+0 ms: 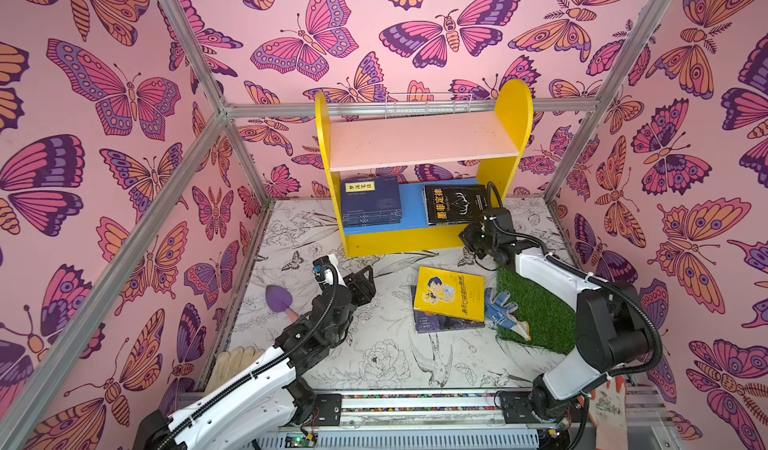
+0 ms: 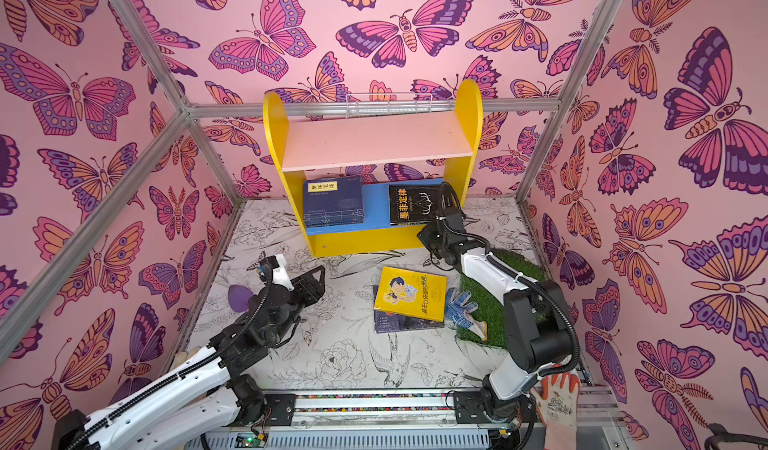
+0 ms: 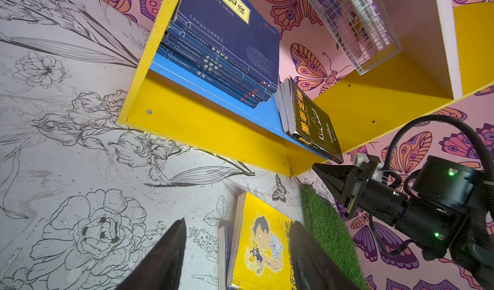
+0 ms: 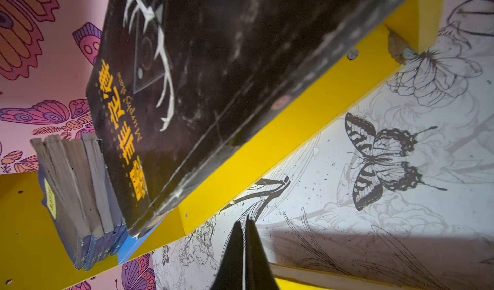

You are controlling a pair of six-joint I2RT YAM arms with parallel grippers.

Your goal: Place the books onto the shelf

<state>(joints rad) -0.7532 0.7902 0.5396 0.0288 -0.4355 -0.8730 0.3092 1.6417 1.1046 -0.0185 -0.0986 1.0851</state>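
Right gripper [image 4: 243, 223], jaws pressed together and empty, sits just on the near side of the black book [image 1: 455, 203] at the near edge of the shelf [image 1: 513, 107], likely closed to nudge it deeper.

Top views high above, wrist views close, sharing shelf [image 1: 419, 142]

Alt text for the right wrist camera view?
A black paperback with a yellow title lies on the blue lower board of a yellow shelf, beside stacked navy paperbacks. The shut, empty right gripper hovers in front, over a flower-printed tabletop.
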